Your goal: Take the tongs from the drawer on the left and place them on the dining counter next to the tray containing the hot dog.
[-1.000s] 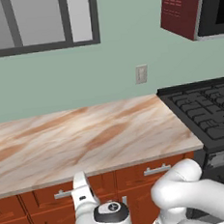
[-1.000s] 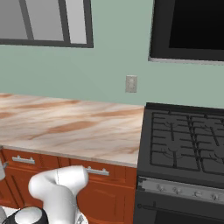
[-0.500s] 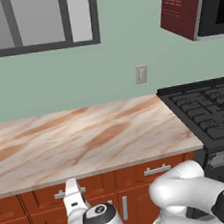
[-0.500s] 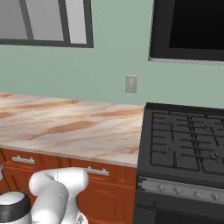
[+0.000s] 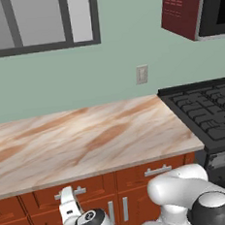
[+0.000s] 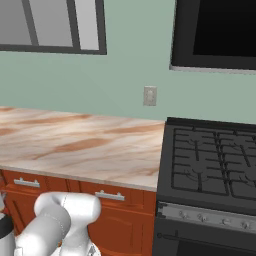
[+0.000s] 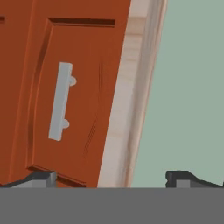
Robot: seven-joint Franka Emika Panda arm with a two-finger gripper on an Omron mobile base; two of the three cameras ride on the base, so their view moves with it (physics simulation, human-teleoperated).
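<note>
Below the counter (image 5: pixel 88 141), my tool (image 7: pixel 109 177), spread wide and empty, faces the shut drawer (image 7: pixel 87 100); next I judge it must close on the handle (image 7: pixel 60 101).

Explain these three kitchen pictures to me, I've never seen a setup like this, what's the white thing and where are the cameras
The white thing is a robot arm on a base that can drive. Two cameras ride on that base behind it, left and right, both facing a beige stone counter beside a black stove, with red-brown drawers below. The third camera sits on the hand, tilted, looking at a drawer with a silver bar handle. The gripper is open and holds nothing; its dark fingertips rise at the bottom of that picture.
</note>
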